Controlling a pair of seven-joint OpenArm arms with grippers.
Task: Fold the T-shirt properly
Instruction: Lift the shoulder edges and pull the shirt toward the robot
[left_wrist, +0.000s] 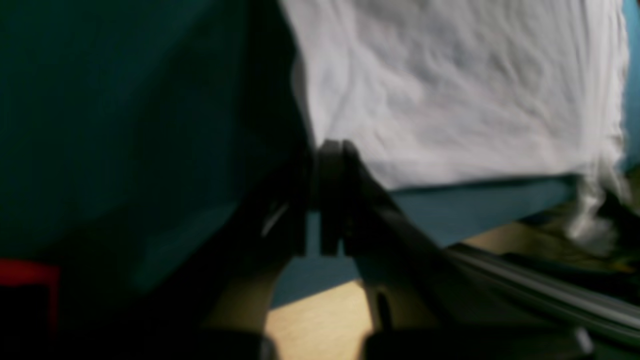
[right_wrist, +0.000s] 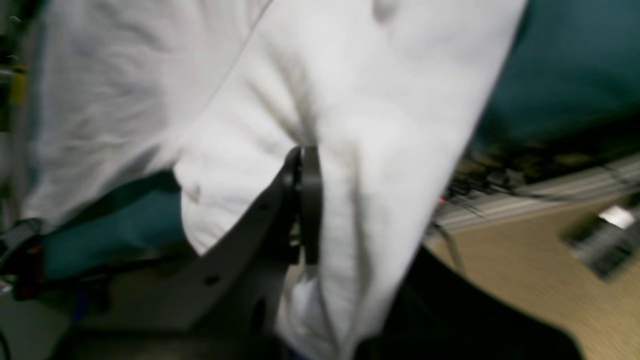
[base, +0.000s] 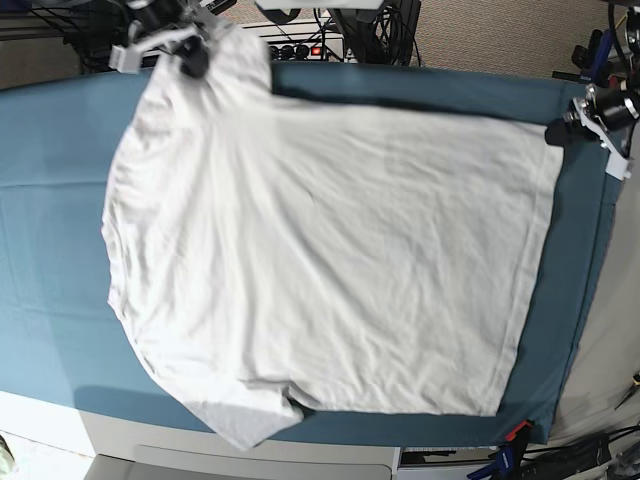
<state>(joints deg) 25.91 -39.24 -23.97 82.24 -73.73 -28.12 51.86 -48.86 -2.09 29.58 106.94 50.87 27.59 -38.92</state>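
The T-shirt (base: 320, 260) lies spread flat on the teal table cloth (base: 50, 230), covering most of the cloth's middle. Its fabric is white and lightly wrinkled. One short sleeve (base: 240, 415) hangs past the cloth's near edge, over the pale table front. The straight bottom hem runs down the side of the shirt nearest the left gripper (base: 556, 133), and a narrow strip of cloth shows beyond that hem.

The left gripper sits at the far hem corner of the shirt, just at the cloth's far side edge. In the left wrist view its jaws are pressed together right at the corner of the white fabric (left_wrist: 450, 90), and they appear to be clenched on that corner, though the picture is blurred and the pinch itself is hard to make out. Teal cloth fills the area beside the shirt there, and a tan floor (left_wrist: 320, 325) shows below.

The right gripper (base: 190, 60) is at the far shoulder corner of the shirt, beyond the far edge of the cloth, and lifts the fabric there into a raised peak. In the right wrist view its jaws are shut tight on a fold of the white shirt (right_wrist: 360, 100), which drapes around and below the gripper (right_wrist: 305, 200). Cables and a power strip (base: 300, 48) lie behind the cloth's far edge.
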